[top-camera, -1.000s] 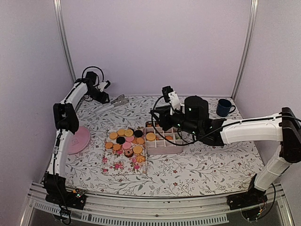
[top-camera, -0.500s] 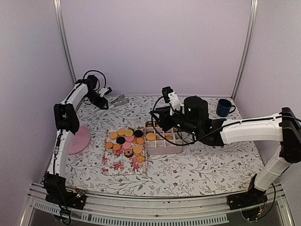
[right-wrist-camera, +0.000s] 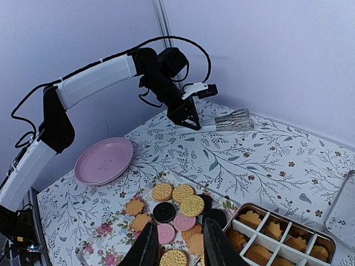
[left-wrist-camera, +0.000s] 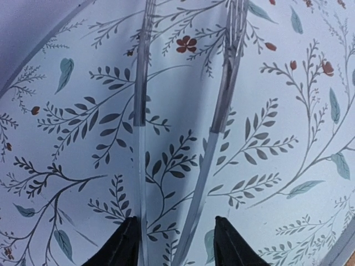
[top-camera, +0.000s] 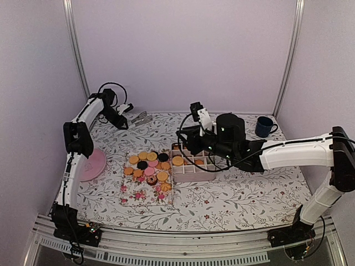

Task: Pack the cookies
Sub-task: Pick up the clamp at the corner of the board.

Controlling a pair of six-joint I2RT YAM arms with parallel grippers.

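Cookies (top-camera: 148,165) on mat (top-camera: 136,195); tray (top-camera: 194,176) touching its right, plate (top-camera: 91,164) left, tongs (top-camera: 140,118) back-left, mug (top-camera: 264,126) back-right.

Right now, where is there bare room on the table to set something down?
Widest is the front strip of cloth between the mat of cookies, the box and the near edge, running right. A smaller patch lies behind the mat, short of the tongs. Crowded: mat tight against box, plate close left.
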